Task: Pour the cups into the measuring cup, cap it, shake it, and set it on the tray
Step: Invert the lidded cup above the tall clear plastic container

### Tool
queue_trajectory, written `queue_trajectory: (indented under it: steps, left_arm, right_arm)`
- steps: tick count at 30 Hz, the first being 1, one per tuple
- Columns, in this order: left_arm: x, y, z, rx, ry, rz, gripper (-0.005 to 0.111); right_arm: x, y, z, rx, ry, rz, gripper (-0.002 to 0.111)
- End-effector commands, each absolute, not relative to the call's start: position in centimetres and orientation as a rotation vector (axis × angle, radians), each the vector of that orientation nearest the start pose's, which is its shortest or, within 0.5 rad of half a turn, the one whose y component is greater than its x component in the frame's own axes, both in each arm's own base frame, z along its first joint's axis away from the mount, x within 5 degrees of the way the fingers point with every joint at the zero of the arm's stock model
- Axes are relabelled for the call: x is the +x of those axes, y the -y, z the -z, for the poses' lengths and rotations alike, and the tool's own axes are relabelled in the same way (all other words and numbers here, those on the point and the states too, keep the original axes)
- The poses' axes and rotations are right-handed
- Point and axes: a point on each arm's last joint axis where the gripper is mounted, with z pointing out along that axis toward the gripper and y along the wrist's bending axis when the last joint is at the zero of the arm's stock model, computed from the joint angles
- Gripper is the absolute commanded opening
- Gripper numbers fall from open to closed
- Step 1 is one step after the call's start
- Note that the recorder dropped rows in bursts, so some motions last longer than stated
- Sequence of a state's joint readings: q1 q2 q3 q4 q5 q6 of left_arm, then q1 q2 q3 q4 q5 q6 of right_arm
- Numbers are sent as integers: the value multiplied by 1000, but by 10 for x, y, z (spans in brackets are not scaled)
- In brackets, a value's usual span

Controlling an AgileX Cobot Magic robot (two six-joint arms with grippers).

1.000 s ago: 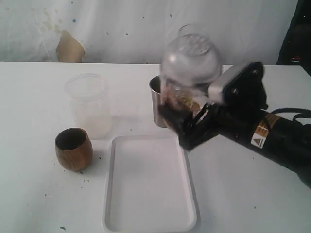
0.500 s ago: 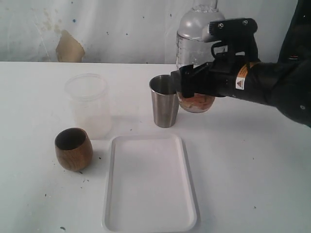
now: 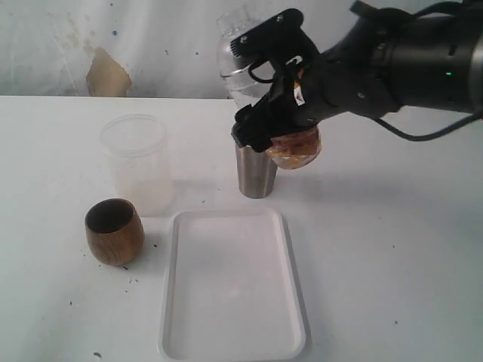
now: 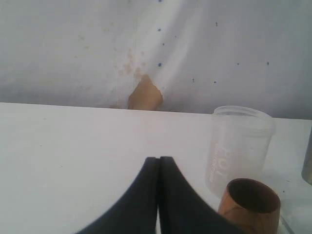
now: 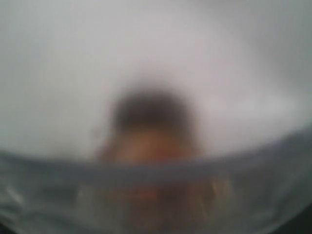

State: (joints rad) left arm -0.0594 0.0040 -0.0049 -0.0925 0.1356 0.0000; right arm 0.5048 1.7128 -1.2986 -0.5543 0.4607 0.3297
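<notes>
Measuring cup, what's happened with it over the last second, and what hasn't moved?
The right gripper, clamped on the measuring cup throughout, moved it sideways and tilted it, by the steel tumbler. It now leans with its top toward the left of the exterior view. The steel tumbler, wooden cup, frosted tub and tray stayed put.

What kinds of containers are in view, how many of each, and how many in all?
wooden cup: 1
steel tumbler: 1
frosted tub: 1
measuring cup, held aloft: 1
tray: 1
Total: 5
</notes>
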Motion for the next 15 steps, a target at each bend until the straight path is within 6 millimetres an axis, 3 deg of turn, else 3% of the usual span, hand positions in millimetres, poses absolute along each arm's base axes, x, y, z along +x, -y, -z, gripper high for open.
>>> queue_trajectory:
  steps: [1,9,15]
  left_arm:
    - [56,5,-202,-12,-1610,126,0]
    - [56,5,-202,-12,-1610,126,0]
    - [56,5,-202,-12,-1610,126,0]
  right_arm:
    - [359,-190,-289,-780,-2147,318,0]
    - [370,-228,-284,-908,-2073,658,0]
    - [377,-252,-271,-1002,-1926,1003,0]
